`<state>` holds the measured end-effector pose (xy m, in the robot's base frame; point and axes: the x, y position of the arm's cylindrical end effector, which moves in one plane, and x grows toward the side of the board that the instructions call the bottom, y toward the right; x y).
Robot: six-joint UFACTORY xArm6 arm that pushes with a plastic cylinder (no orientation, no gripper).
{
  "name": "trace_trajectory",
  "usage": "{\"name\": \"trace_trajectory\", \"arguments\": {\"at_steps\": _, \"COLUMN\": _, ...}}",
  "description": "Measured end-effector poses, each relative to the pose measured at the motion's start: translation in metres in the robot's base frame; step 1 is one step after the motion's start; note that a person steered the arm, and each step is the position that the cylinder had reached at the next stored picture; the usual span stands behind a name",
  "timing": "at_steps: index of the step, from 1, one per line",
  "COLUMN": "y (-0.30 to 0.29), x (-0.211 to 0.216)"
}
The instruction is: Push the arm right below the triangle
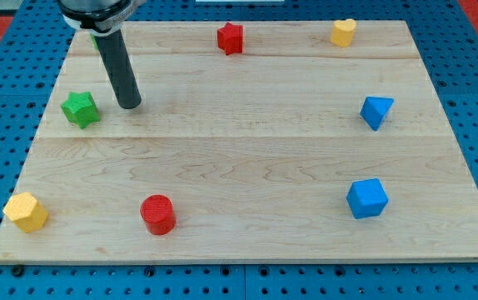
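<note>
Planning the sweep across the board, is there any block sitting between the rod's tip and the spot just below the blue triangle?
No. My tip sits beside the green star at the view's left. The wood between it and the spot under the blue triangle is bare. The blue cube lies lower, off that line.

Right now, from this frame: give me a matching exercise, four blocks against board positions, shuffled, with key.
Blocks:
1. green star
2. blue triangle
3. red cylinder
4. yellow heart

Places:
A. the view's top right corner
B. just left of my tip
C. bottom edge, left of centre
D. right side, above the blue cube

Pairs: 1-B, 2-D, 3-C, 4-A
</note>
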<state>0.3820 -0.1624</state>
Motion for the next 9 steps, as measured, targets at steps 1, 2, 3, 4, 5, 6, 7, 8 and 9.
{"name": "trace_trajectory", "arguments": {"at_steps": 1, "y": 0.0, "x": 0.0}}
{"name": "trace_trajectory", "arguments": {"at_steps": 2, "y": -0.001, "x": 0.0}}
{"name": "trace_trajectory", "arguments": {"at_steps": 3, "y": 0.036, "x": -0.005}}
{"name": "trace_trajectory", "arguments": {"at_steps": 4, "y": 0.122, "x": -0.007}}
{"name": "trace_trajectory", "arguments": {"at_steps": 5, "y": 0.182, "x": -0.04}}
{"name": "trace_trajectory", "arguments": {"at_steps": 6, "y": 0.178, "x": -0.026}}
{"name": "trace_trajectory", "arguments": {"at_steps": 7, "y": 0.09, "x": 0.047}}
{"name": "trace_trajectory", "arguments": {"at_steps": 8, "y": 0.045, "x": 0.055}}
{"name": "trace_trajectory", "arguments": {"at_steps": 9, "y": 0.064, "x": 0.057}}
